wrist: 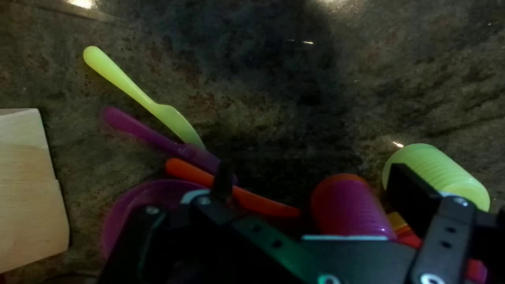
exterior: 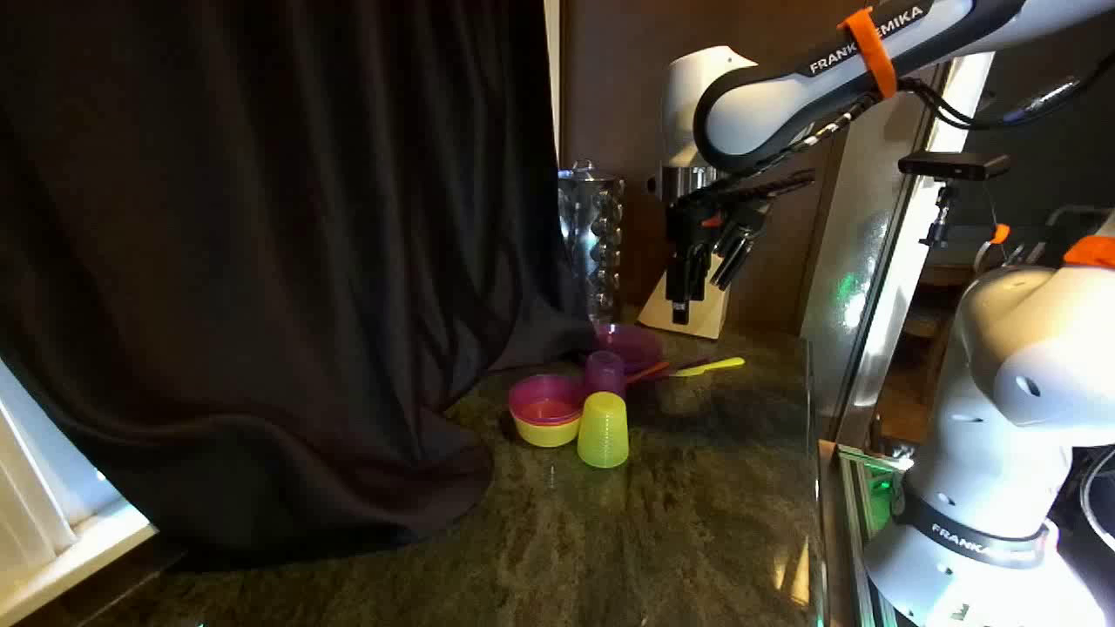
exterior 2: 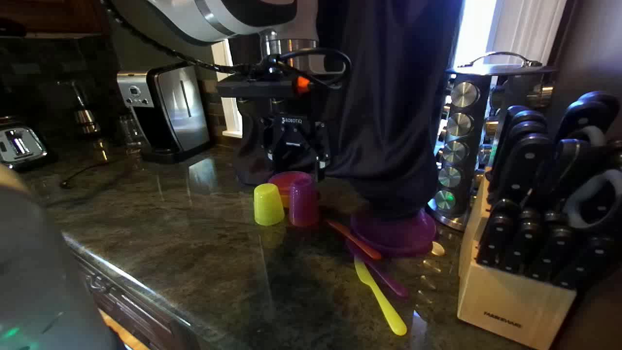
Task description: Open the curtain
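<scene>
Gripper (wrist: 313,183) low in the wrist cam gapes wide, empty, while the curtain (exterior: 287,261) (probably soft but heavy-ish) hangs bunched onto the counter (exterior: 697,522), so I'd pinch a fold by its edge.

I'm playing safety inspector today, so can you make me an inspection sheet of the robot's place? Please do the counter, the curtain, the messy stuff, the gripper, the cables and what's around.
The surface: dark, shiny countertop with a mottled look.
The job's things: curtain hangs in deep folds, its bottom bunched on the countertop.
The clutter: yellow cup, upside down; purple cup; stacked bowls; purple dish; yellow knife; purple knife; orange utensil.
The gripper: open, nothing held, above the countertop.
The cables: black cable, looped near the gripper.
The surroundings: filled knife block, jar rack, coffee maker, toaster.
</scene>
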Robot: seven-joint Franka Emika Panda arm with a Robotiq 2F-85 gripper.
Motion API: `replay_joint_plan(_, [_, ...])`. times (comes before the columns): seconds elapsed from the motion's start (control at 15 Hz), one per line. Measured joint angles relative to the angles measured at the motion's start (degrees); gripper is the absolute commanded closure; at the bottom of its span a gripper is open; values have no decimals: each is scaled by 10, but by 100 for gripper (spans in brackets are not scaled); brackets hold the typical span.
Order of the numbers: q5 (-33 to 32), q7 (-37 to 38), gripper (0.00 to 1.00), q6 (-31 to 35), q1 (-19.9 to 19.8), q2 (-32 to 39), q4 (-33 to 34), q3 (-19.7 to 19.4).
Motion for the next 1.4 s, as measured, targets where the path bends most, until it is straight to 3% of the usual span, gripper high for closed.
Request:
replay_joint_plan(0.67, [0, 0, 0, 0, 0, 0, 0, 0])
replay_joint_plan(0.87, [1, 16, 0, 68, 1, -1, 7, 6])
replay_joint_plan(1.4, [3, 104, 0, 122, -3, -21, 199, 34])
